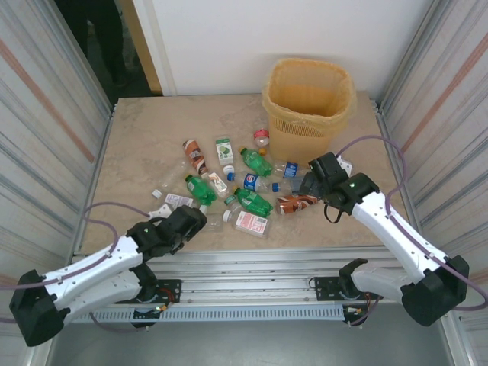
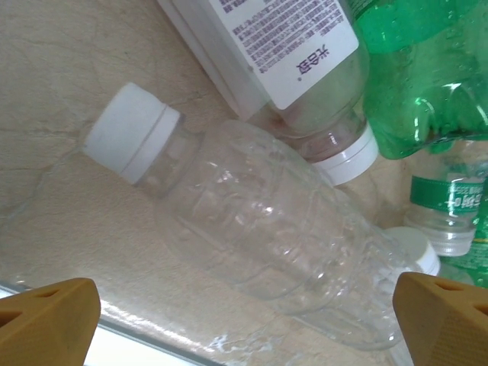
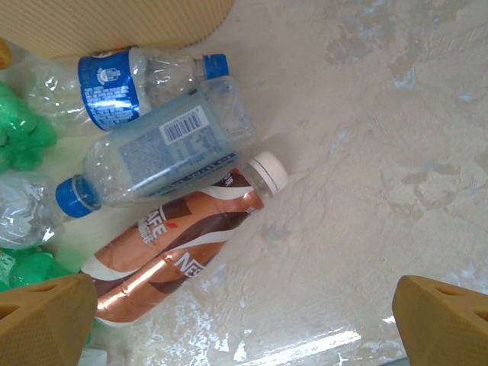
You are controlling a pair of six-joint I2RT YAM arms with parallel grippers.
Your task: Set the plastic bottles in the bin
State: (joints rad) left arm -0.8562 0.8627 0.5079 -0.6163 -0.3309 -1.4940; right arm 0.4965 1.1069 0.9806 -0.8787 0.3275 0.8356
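Noted: left end effector (image 2: 244,324) open over a clear ribbed white-capped bottle (image 2: 267,229), right end effector (image 3: 244,320) open beside a glossy brown-sleeved bottle (image 3: 171,255), bottles lying on the marbled counter (image 1: 141,145) near the lattice bin (image 1: 305,137); risk judged: thin, slick, round walls may buckle or roll from the pinch.

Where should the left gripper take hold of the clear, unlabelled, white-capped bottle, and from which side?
Across its ribbed middle, from above. The clear bottle lies flat on its side, slanting under the open left gripper, so probably turn the wrist to close across its width.
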